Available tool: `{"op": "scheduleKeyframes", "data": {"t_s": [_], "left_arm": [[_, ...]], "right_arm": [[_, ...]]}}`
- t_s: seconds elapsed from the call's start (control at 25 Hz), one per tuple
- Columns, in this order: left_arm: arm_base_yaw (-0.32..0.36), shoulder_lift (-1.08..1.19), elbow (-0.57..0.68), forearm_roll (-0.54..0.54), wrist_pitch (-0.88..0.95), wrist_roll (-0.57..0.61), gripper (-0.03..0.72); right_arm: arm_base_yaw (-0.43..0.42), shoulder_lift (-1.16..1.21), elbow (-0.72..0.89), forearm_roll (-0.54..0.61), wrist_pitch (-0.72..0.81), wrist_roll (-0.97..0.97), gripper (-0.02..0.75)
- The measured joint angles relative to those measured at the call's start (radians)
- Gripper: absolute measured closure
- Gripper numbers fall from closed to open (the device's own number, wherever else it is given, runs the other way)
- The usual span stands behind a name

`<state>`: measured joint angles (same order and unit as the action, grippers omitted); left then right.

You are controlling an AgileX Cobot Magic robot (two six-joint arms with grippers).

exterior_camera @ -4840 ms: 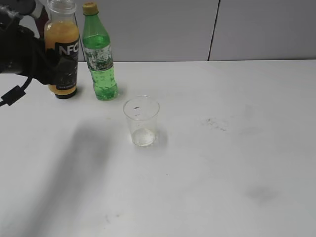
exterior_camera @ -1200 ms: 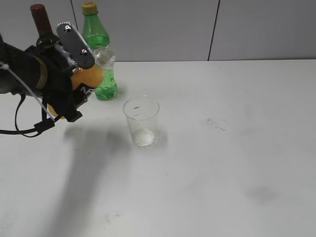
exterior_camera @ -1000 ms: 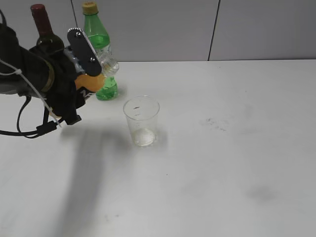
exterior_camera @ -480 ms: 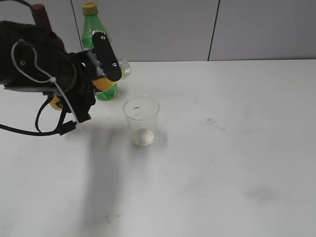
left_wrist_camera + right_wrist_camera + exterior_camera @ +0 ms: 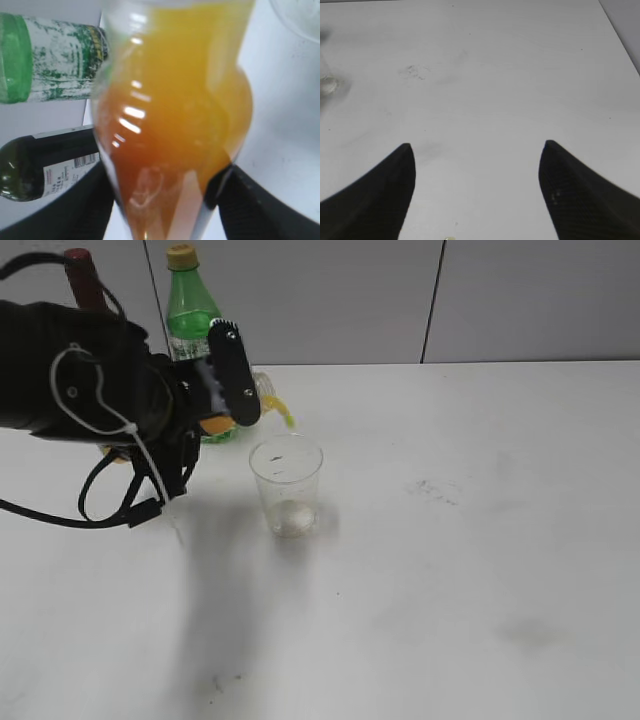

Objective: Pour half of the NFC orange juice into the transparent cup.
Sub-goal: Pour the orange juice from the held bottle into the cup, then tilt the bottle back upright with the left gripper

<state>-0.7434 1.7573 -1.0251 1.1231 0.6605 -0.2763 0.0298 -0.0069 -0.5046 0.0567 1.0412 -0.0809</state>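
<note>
Exterior view: the left gripper [image 5: 225, 390] clasps the juice bottle [image 5: 262, 392], which is tipped so its open neck points right, above and just left of the cup's rim. A short orange stream [image 5: 284, 415] leaves the neck toward the cup [image 5: 286, 485]. The cup stands upright on the white table [image 5: 450, 540], still empty. Behind the arm stand a green bottle [image 5: 190, 310] with a yellow cap and a dark wine bottle [image 5: 82, 268], only its top showing.

Left wrist view: the juice bottle [image 5: 175, 115] fills the frame, juice run toward its neck, the dark fingers [image 5: 75, 210] on either side of it. The green bottle [image 5: 50, 57] and wine bottle [image 5: 45, 167] lie beyond; a piece of the cup's rim [image 5: 300, 17] shows at the upper right.

Right wrist view: the right gripper [image 5: 477, 192] hangs over bare table [image 5: 485, 75], its fingers spread wide and holding nothing. The cup's base [image 5: 326, 82] is just visible at the left edge.
</note>
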Motion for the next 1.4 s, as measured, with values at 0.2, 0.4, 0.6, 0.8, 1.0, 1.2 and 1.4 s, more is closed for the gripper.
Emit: {"op": "scheduleKeyframes", "data": {"t_s": [0.2,0.4,0.6,0.8,1.0,1.2,1.4], "left_arm": [[-0.034,0.035,0.000,0.016,0.080,-0.001,0.216],[-0.044,0.040,0.000,0.038,0.085,-0.001,0.216],[-0.044,0.040,0.000,0.050,0.104,-0.001,0.216],[-0.044,0.040,0.000,0.078,0.118,-0.001,0.216],[-0.044,0.040,0.000,0.097,0.130,-0.001,0.216],[-0.044,0.040,0.000,0.133,0.137,-0.001,0.216],[-0.044,0.040,0.000,0.146,0.145,-0.001,0.216]], "right_arm": [[0.000,0.000,0.000,0.001,0.000,0.000,0.148],[0.000,0.000,0.000,0.001,0.000,0.000,0.148],[0.000,0.000,0.000,0.001,0.000,0.000,0.148],[0.000,0.000,0.000,0.001,0.000,0.000,0.148],[0.000,0.000,0.000,0.001,0.000,0.000,0.148],[0.000,0.000,0.000,0.001,0.000,0.000,0.148],[0.000,0.000,0.000,0.001,0.000,0.000,0.148]]}}
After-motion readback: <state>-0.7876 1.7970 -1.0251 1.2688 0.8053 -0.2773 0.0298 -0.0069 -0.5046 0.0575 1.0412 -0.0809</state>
